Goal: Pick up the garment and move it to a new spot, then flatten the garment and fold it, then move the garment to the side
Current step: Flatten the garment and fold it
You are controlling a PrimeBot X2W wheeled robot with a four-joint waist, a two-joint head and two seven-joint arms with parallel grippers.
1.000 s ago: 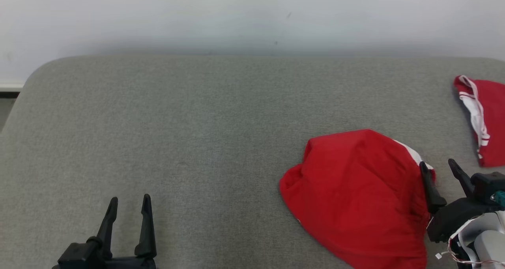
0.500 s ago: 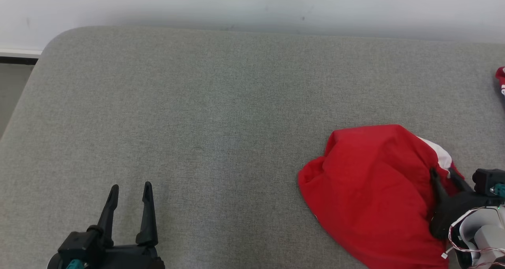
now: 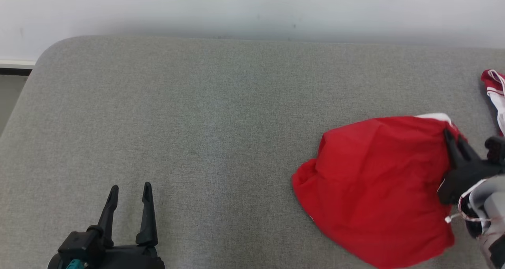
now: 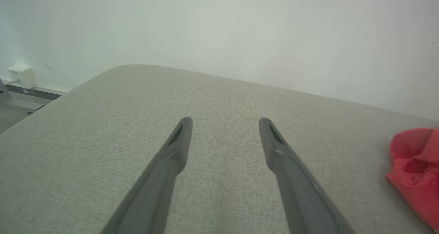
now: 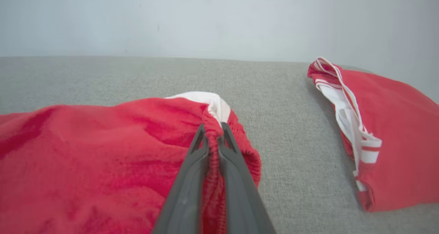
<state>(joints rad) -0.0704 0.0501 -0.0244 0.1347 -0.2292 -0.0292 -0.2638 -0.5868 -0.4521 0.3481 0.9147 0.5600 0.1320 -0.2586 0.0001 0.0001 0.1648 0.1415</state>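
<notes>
The garment (image 3: 378,186) is red with a white edge; the other garment (image 5: 394,131) red, white-striped; the padded surface (image 3: 197,123) grey.

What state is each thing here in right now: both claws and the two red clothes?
left gripper: open, empty, over the bare grey surface.
right gripper: shut on the garment's edge.
garment: crumpled heap on the surface, one edge pinched and bunched.
second garment: lying apart to the right, untouched, white trim showing.
</notes>
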